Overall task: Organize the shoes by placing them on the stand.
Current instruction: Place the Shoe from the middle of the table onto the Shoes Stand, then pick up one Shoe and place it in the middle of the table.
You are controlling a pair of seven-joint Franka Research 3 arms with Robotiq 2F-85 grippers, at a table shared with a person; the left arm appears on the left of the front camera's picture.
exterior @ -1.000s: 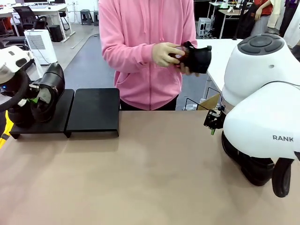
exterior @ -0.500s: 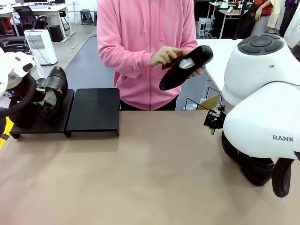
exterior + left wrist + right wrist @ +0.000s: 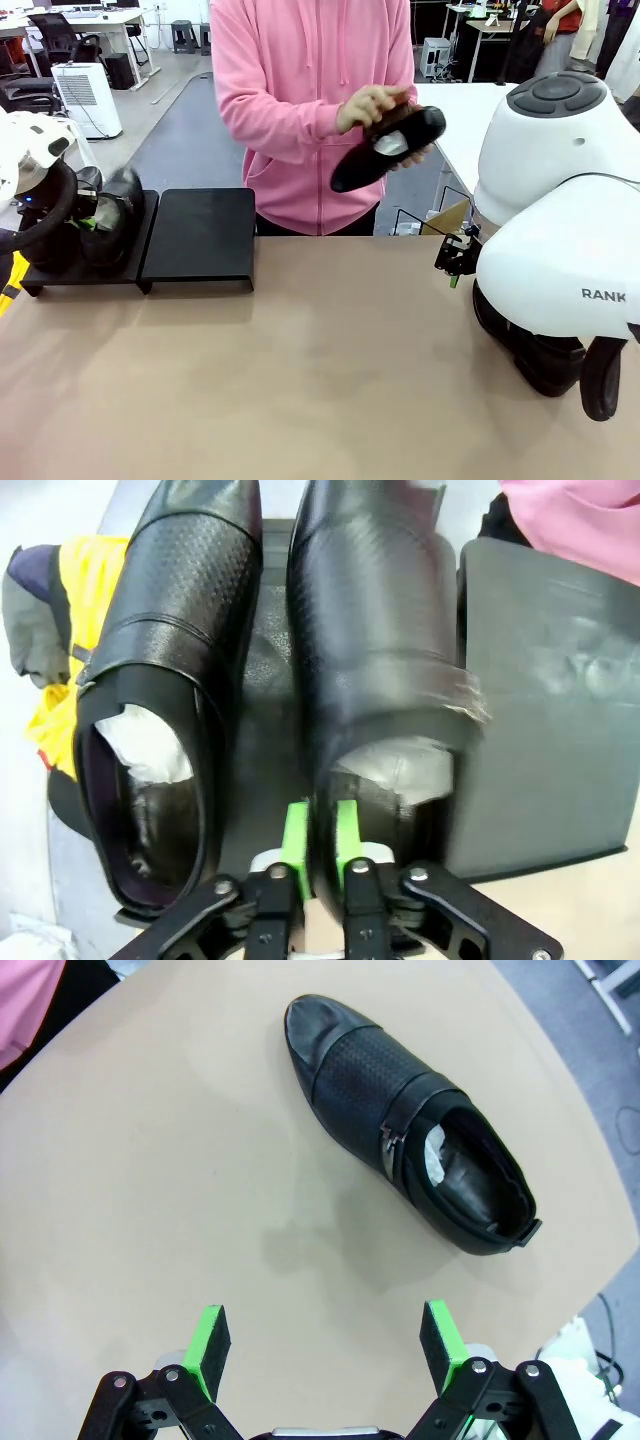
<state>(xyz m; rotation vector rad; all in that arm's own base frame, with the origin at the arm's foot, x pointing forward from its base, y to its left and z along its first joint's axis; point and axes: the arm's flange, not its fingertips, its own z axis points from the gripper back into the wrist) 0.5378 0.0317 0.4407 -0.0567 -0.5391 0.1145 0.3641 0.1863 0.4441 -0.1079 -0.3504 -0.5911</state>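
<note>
Platforms of matte black, two set side by side, form the stand (image 3: 200, 240) at ten o'clock on the tan table (image 3: 330, 350). On the left platform (image 3: 135, 262) sit two glossy black dress shoes, close together with a strip of platform between them. In the left wrist view their toes point to twelve o'clock, and each has a perforated vamp, a broad strap across the instep and white crumpled paper in the opening. The outer shoe (image 3: 170, 630) lies free. The inner shoe (image 3: 375, 630), on the side nearer the right platform (image 3: 550, 730), has its heel rim at six o'clock between the green pads (image 3: 295, 830) of the left gripper (image 3: 320, 840) — the pads sit close together, pinching that rim. At twelve o'clock across the table a person in a pink hoodie (image 3: 300, 90) holds a third shoe (image 3: 390, 145) in the air, tilted with its toe low toward seven o'clock, one hand (image 3: 368, 105) laid over it. At three o'clock stands the white right arm (image 3: 560, 200). The right gripper (image 3: 325, 1345) hangs over the table with its fingers spread wide, gripping nothing — beyond it a fourth shoe (image 3: 405, 1125) lies flat on the tabletop, toe at eleven o'clock, heel at four, with a small metal buckle on its strap and paper inside.
</note>
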